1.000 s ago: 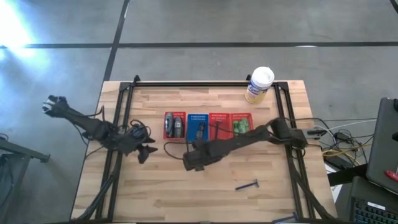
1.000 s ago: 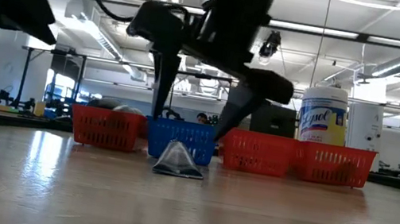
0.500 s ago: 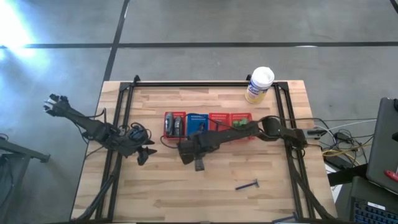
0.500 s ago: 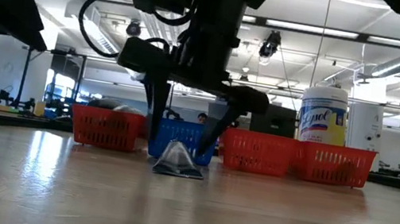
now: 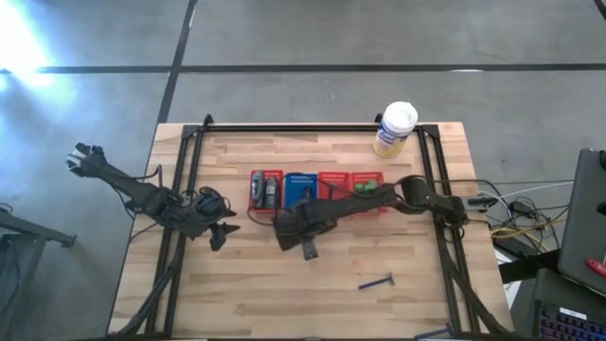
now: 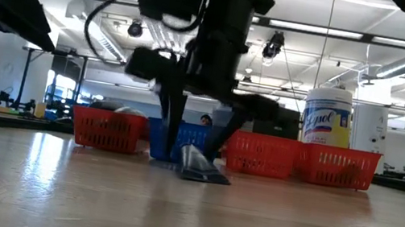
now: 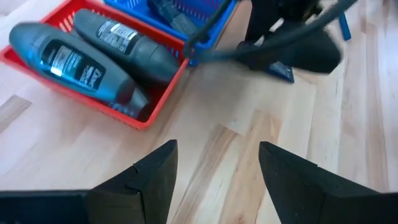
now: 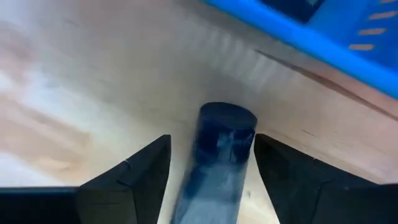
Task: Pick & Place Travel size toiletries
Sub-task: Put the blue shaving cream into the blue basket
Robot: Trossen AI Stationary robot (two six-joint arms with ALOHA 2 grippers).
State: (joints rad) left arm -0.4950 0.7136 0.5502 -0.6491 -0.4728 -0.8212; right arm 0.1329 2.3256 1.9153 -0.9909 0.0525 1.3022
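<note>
Your right claw [image 8: 208, 180] is down on the surface [image 5: 284, 294], just in front of the blue basket [image 5: 301, 187], with its two fingers standing either side of a dark flat wedge-shaped piece [image 8: 219, 149]. The fingers are partly open and bracket the piece closely, but you cannot tell from the wrist view whether the pads are already pressing on it. In the low view the same piece [image 6: 200, 167] lies on the wood between the fingers, tilted, one end raised. It looks light and small, with smooth slanting faces, so expect it to skid or squirt out if you pinch on the taper; take it across its flat sides near the thicker end, and close gently, since it probably needs little force. Your left claw [image 7: 214, 180] waits open and empty over the surface's left side, looking at the red basket [image 7: 93, 99], which already holds two grey rounded tubes [image 7: 81, 62]. A thin dark-handled razor [image 5: 377, 281] lies alone on the wood, well apart from the baskets, and will be the harder pick: thin, low and likely to roll.
</note>
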